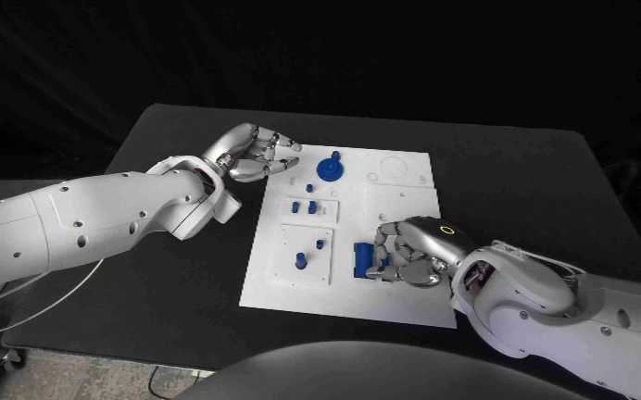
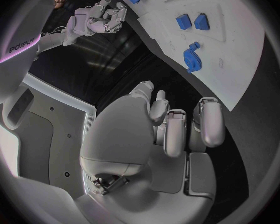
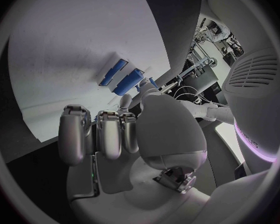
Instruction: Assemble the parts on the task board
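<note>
On a black surface (image 1: 160,270) lies one white board (image 1: 401,293) carrying small blue parts. Nearest, the right hand (image 1: 417,252) hovers over the board's near right area, fingers curled beside an upright blue block (image 1: 360,259); whether it grips anything I cannot tell. Two pegs (image 1: 302,254) sit just left, two small blocks (image 1: 303,206) farther back, then one gear (image 1: 327,171). At the far left corner hovers the left hand (image 1: 257,153), fingers curled, holding nothing. The right wrist view shows two blue pieces (image 3: 121,77) beyond its fingers (image 3: 109,132).

left hand (image 1: 257,153) curled at task board (image 1: 401,303) far corner | right hand (image 1: 417,252) beside blue part (image 1: 362,258)
</note>
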Robot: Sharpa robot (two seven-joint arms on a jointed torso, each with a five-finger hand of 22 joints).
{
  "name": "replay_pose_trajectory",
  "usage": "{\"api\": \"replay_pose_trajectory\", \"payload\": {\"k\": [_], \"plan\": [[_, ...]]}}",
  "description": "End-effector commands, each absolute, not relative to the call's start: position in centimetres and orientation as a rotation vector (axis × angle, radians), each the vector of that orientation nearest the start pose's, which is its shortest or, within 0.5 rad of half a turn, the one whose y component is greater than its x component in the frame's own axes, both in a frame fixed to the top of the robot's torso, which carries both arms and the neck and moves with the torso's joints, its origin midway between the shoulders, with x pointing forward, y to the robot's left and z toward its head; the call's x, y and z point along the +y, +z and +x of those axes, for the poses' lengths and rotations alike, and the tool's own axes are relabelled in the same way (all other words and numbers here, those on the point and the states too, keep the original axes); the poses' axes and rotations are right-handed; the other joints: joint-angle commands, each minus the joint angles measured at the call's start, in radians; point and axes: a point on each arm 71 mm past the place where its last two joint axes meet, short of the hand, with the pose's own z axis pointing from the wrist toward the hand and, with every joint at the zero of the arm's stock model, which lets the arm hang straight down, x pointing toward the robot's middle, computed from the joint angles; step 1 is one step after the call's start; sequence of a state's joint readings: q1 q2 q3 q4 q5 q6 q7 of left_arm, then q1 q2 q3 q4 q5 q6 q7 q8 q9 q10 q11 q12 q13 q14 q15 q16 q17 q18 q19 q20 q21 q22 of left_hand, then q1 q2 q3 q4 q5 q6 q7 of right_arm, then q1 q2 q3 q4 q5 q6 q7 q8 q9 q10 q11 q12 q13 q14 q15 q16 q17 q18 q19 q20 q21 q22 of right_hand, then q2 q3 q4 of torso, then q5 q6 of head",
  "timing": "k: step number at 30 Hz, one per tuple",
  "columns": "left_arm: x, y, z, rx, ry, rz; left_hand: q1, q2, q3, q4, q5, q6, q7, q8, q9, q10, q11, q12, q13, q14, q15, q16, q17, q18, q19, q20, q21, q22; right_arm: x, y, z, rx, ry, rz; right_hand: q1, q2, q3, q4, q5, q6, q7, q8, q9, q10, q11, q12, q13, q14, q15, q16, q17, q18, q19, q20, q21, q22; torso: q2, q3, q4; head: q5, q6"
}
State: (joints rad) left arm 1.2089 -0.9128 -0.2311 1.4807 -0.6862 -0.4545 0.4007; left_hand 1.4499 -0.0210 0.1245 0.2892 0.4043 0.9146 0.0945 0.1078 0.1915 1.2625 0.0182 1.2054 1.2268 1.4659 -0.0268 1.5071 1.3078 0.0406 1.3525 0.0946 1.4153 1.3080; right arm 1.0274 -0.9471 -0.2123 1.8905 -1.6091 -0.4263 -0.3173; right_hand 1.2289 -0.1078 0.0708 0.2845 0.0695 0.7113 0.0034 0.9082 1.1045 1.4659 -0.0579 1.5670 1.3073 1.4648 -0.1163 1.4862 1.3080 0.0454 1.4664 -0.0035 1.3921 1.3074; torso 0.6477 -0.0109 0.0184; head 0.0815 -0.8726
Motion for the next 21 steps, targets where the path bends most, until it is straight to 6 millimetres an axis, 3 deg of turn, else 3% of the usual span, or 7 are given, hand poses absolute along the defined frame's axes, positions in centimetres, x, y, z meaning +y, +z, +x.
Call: {"api": "replay_pose_trajectory", "payload": {"k": [1,10,18,21], "plan": [[24.88,-23.01,46.3,1.599,-1.14,-0.378,0.003,0.007,-0.002,-0.002,0.004,0.004,0.004,-0.001,0.002,-0.006,0.001,-0.005,-0.001,0.006,0.009,-0.002,0.179,0.014,-0.009,0.0,-0.003,0.165,-15.69,-27.11,34.14,1.884,0.721,-0.208,0.005,-0.001,0.003,-0.003,-0.002,0.009,0.0,-0.007,0.002,0.105,-0.007,0.004,0.263,0.078,-0.003,0.006,0.096,-0.006,0.041,-0.002,0.006,0.212,0.001,-0.0003,-0.0004,-0.001,0.0],[25.22,-23.08,46.28,1.597,-1.133,-0.38,0.005,0.007,-0.002,-0.002,0.005,0.004,0.005,-0.002,0.002,-0.01,0.001,-0.01,-0.006,0.003,0.009,-0.004,0.176,0.014,-0.011,0.0,-0.005,0.164,-15.29,-27.23,34.19,1.887,0.718,-0.219,0.027,-0.001,0.007,-0.014,0.022,0.012,0.0,-0.011,0.008,0.105,-0.007,0.004,0.263,0.078,-0.004,0.007,0.096,-0.006,0.042,-0.003,0.009,0.212,0.0,-0.0002,0.0004,-0.002,0.0],[25.12,-23.13,46.27,1.604,-1.139,-0.38,0.005,0.008,-0.002,-0.002,0.006,0.003,0.005,-0.002,0.002,-0.015,0.001,-0.017,-0.012,0.0,0.009,-0.007,0.173,0.015,-0.014,0.0,-0.008,0.163,-15.16,-27.32,34.34,1.882,0.707,-0.227,0.08,0.008,0.021,-0.053,0.113,0.015,0.0,-0.024,0.015,0.105,-0.007,0.004,0.263,0.077,-0.004,0.007,0.094,-0.007,0.042,-0.004,0.011,0.212,0.0,-0.0001,-0.0003,0.0,0.0],[25.08,-23.14,46.27,1.605,-1.141,-0.379,0.006,0.008,-0.002,-0.002,0.007,0.003,0.005,-0.002,0.002,-0.017,0.001,-0.02,-0.014,-0.001,0.009,-0.007,0.173,0.015,-0.015,0.0,-0.009,0.162,-15.21,-27.27,34.41,1.87,0.707,-0.221,0.087,0.012,0.023,-0.059,0.128,0.015,0.0,-0.028,0.016,0.105,-0.007,0.004,0.263,0.077,-0.004,0.007,0.094,-0.007,0.042,-0.004,0.012,0.213,0.0,0.0,-0.0004,-0.001,0.0]]}}
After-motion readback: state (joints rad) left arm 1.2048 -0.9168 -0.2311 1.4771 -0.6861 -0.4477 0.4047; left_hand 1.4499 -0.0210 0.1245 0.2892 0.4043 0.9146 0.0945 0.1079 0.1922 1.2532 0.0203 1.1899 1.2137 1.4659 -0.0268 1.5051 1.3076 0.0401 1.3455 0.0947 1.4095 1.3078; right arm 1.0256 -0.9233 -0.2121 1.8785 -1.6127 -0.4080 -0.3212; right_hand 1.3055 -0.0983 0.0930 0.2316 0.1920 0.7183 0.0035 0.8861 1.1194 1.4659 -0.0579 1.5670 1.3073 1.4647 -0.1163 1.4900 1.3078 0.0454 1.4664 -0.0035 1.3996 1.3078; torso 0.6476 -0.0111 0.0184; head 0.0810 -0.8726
